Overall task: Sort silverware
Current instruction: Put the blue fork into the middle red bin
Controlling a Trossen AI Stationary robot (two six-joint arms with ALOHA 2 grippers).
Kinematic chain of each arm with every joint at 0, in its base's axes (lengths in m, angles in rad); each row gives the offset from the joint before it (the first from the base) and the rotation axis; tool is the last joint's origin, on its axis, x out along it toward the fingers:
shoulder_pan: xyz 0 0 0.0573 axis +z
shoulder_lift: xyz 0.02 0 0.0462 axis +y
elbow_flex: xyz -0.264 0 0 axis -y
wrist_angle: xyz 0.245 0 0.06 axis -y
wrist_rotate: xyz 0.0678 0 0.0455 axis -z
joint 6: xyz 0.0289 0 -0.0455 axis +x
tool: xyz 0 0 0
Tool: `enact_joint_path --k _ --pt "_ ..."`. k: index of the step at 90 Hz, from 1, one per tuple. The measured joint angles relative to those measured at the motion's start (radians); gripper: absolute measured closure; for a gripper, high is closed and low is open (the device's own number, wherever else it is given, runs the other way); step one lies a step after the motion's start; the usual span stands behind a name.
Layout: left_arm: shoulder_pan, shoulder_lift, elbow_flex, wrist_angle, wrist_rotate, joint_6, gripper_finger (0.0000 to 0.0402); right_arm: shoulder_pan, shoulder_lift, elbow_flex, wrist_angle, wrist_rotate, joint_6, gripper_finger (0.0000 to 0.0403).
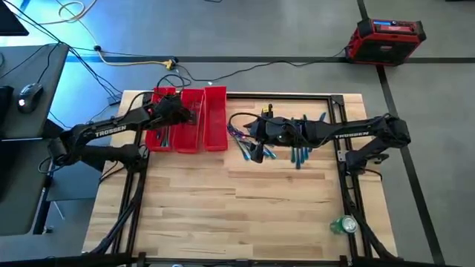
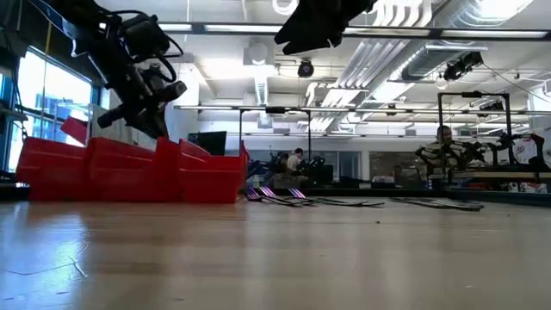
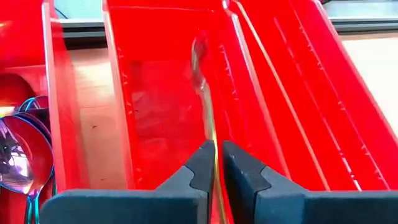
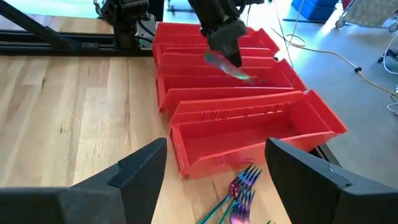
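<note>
The left gripper [image 3: 214, 163] hangs over the middle compartment of the red plastic 3-compartment tray [image 1: 215, 119] at the far left of the light wooden tabletop [image 1: 237, 208]; its fingers [image 3: 198, 168] are clamped on a slim iridescent metal utensil [image 3: 204, 81], blurred, pointing down into that compartment; its type cannot be told. In the outer compartment on the tray's left side lie rainbow-finish spoons [image 3: 18, 155]. The right gripper [image 4: 214, 162] hovers above the tabletop just right of the tray, fingers spread wide with nothing between them; below it, beside the tray's nearest wall, lie purple-pink iridescent forks [image 4: 242, 190]. More slim iridescent silverware [image 1: 293, 152], teal and blue, lies scattered on the tabletop under and beside the right arm. A green drink can [image 1: 343, 224] sits near the tabletop's front right edge.
</note>
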Motion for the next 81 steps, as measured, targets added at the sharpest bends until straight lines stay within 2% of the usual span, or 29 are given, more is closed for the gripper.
enact_joint_path --k 15,27,39,45,54,63,71,81 --pt "0.0 0.002 0.0 -0.001 -0.012 -0.005 0.0339 0.0 0.0 0.0 -0.006 0.0 0.001 0.0142" --pt "-0.001 -0.021 0.0 0.002 -0.009 0.057 0.0319 0.0 0.0 0.0 -0.045 -0.005 0.024 0.0142" --pt "-0.002 -0.12 0.0 0.002 0.003 0.118 0.0313 -0.024 0.005 0.0 -0.149 -0.134 0.094 0.0142" --pt "-0.003 -0.193 0.0 0.002 0.028 0.131 0.0312 -0.032 0.021 0.0 -0.197 -0.156 0.141 0.0142" --pt "-0.018 -0.301 0.001 0.002 0.128 0.147 0.0312 -0.049 0.083 0.0 -0.235 -0.14 0.158 0.0142" --pt "-0.056 -0.395 0.002 0.006 0.219 0.148 0.0312 -0.083 0.181 0.0 -0.239 -0.15 0.082 0.0143" --pt "-0.106 -0.452 0.0 0.004 0.226 0.151 0.0312 -0.139 0.267 0.0 -0.245 -0.186 0.035 0.0149" --pt "-0.176 -0.479 -0.011 -0.01 0.191 0.154 0.0312 -0.227 0.334 0.0 -0.261 -0.172 0.098 0.0161"
